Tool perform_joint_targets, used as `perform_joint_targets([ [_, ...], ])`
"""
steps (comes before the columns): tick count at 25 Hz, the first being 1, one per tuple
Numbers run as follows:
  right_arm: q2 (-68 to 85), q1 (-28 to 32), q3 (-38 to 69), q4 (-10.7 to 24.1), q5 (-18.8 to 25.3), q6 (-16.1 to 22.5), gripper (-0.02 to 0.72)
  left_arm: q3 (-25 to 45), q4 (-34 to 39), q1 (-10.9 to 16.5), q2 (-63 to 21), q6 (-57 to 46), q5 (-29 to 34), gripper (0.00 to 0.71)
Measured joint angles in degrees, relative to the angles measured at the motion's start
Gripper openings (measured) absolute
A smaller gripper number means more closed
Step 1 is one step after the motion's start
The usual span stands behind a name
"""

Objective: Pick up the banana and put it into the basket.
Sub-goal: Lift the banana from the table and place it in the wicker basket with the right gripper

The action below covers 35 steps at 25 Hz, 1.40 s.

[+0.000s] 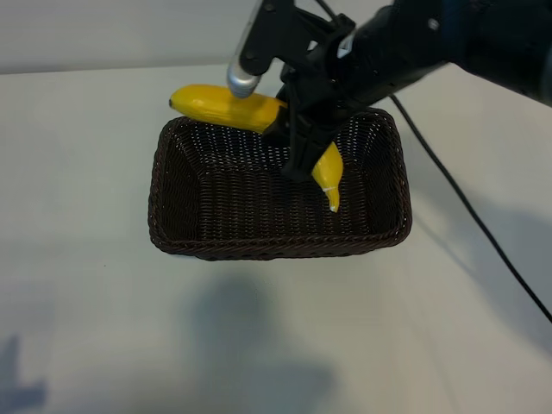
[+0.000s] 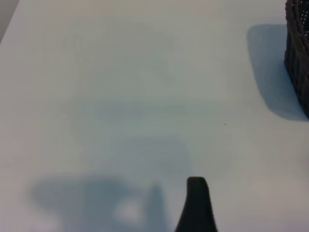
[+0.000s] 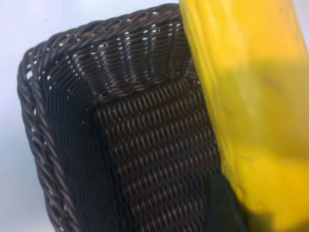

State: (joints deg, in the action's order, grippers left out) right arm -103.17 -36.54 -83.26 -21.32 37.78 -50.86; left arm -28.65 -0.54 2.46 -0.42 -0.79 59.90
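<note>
While the right end effector (image 1: 297,142) is clamping the banana (image 1: 226,106) above the basket (image 1: 172,226), its long axis is tilting, stem downward into the basket. Left wrist: left end effector (image 2: 197,203) hanging open over bare bench (image 2: 120,96). Right wrist: banana filling view above weave.

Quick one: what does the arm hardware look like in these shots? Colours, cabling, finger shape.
The right arm is black, boxy and angular, with a silver-grey cylindrical part near the wrist. A thin black cable trails from it across the white table. Its hand has dark fingers. Of the left hand, only one black rounded fingertip shows.
</note>
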Motion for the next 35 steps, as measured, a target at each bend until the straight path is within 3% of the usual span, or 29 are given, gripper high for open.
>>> perform_joint_targets([
  [6, -6.35, 0.0, -5.72, 5.61, 4.64, -0.38, 0.428, 0.0, 0.0, 0.0, 0.0, 0.0, 0.0, 0.583],
  [13, -9.3, 0.0, -6.21, 10.23, 5.03, -0.44, 0.428, 0.0, 0.0, 0.0, 0.0, 0.0, 0.0, 0.583],
  [35, -16.5, 0.0, -6.21, 10.49, 5.14, -0.43, 0.428, 0.0, 0.0, 0.0, 0.0, 0.0, 0.0, 0.583],
])
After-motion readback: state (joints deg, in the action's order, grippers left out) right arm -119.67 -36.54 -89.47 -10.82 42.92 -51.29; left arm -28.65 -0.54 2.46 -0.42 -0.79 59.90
